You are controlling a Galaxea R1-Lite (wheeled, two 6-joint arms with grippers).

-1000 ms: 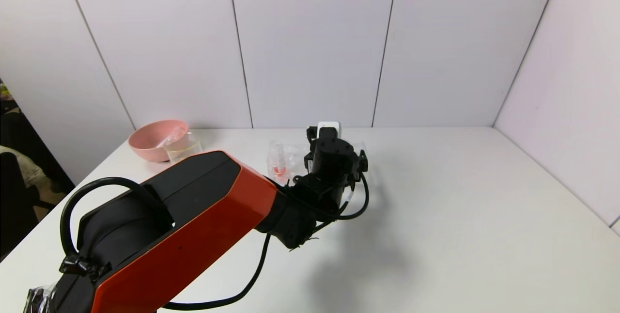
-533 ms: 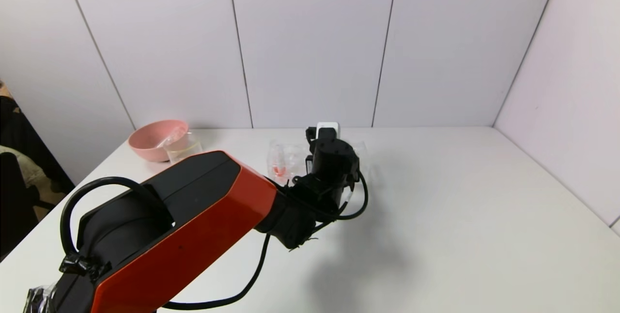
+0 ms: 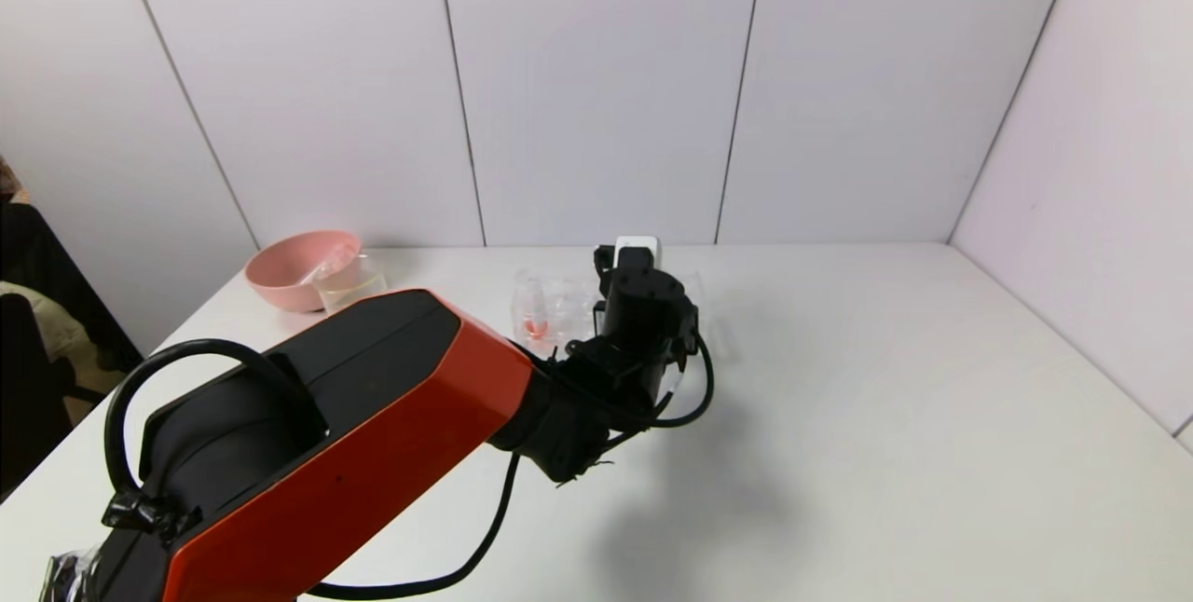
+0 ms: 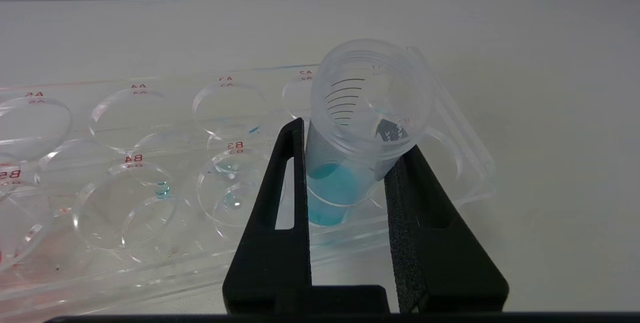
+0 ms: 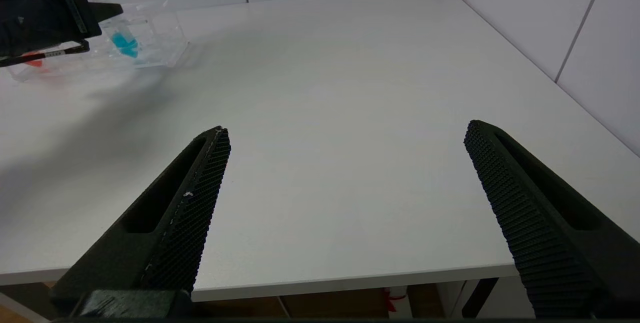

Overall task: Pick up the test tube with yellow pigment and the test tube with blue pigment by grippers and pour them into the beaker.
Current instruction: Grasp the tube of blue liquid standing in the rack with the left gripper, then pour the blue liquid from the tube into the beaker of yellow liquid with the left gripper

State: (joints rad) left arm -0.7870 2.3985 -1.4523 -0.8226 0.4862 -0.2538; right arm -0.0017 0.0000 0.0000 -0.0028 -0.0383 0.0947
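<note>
Left hand (image 4: pixel 350 163) clenched on test tube with blue pigment (image 4: pixel 367 113), tube upright in rack (image 4: pixel 150 173); lift straight up. Right hand (image 5: pixel 345 188) released, idle.

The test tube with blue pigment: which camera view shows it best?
The left wrist view. There the test tube with blue pigment fills the middle, standing in the clear rack with the left gripper shut on it. The right wrist view shows only a small blue patch far off. In the head view the left arm hides it.
</note>
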